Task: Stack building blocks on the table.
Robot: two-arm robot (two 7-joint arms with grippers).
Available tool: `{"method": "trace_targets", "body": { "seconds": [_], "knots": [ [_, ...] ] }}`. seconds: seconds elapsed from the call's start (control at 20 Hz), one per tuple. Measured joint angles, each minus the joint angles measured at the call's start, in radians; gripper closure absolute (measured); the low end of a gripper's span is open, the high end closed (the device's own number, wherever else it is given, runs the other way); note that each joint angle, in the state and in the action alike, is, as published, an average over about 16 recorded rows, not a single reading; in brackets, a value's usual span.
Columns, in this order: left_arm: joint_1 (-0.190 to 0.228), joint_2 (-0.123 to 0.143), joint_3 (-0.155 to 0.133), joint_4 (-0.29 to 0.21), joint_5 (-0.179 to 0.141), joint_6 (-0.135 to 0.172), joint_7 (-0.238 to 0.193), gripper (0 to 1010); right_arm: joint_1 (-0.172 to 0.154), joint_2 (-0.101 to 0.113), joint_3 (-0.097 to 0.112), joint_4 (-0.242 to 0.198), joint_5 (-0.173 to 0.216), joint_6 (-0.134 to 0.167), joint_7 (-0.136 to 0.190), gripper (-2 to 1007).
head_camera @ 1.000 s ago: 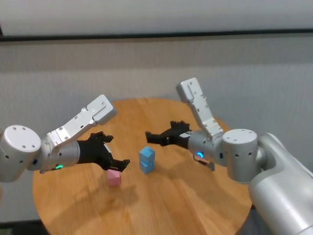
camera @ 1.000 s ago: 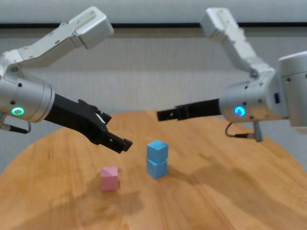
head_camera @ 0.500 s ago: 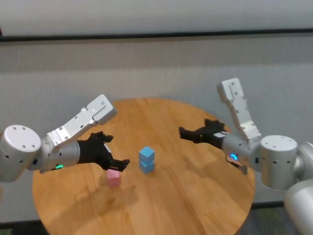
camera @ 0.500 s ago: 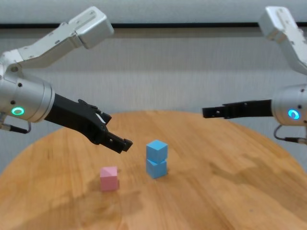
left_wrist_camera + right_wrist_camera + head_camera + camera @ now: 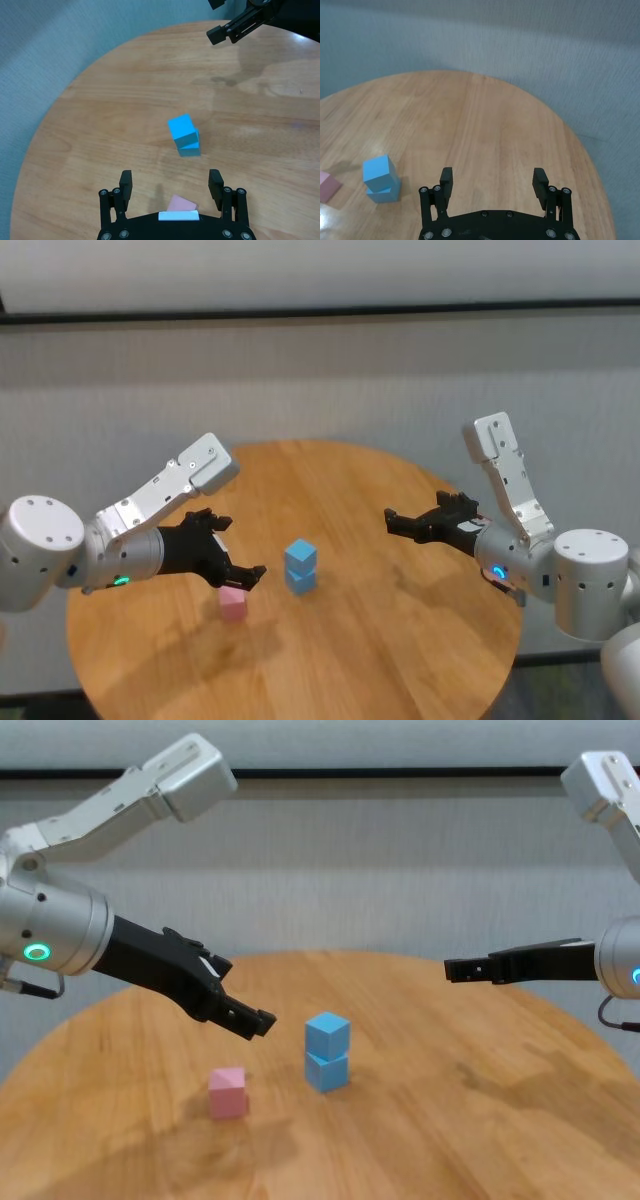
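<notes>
pink cube: our small matte pink cube (image 5: 232, 603) sits lower left of centre, just under the left gripper (image 5: 243, 574), jaws wide.
right gripper: our right gripper (image 5: 398, 524) is wide too, far right, well apart.

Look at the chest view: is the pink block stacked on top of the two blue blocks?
No, the pink block sits alone on the table, beside the blue stack.

You have two light blue blocks (image 5: 300, 567) stacked, slightly twisted, and the pink block (image 5: 232, 603) just under the left gripper (image 5: 243, 578), on the table (image 5: 400, 640).

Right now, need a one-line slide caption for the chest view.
Two light blue blocks stacked on the table, pink block alone beside them; open left gripper above it, open right gripper off to the side.
</notes>
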Motion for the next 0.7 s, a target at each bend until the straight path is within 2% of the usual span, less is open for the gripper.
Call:
{"method": "trace_targets", "body": {
  "seconds": [0.25, 0.7],
  "knots": [
    [0.006, 0.006, -0.003, -0.006, -0.01, -0.007, -0.004, 8, -0.001, 0.007, -0.006, 0.002, -0.005, -0.007, 0.003, 1],
    [0.022, 0.027, -0.001, -0.015, -0.034, -0.026, -0.014, 8, 0.001, 0.004, -0.006, 0.003, -0.005, -0.003, 0.003, 1]
  ]
}}
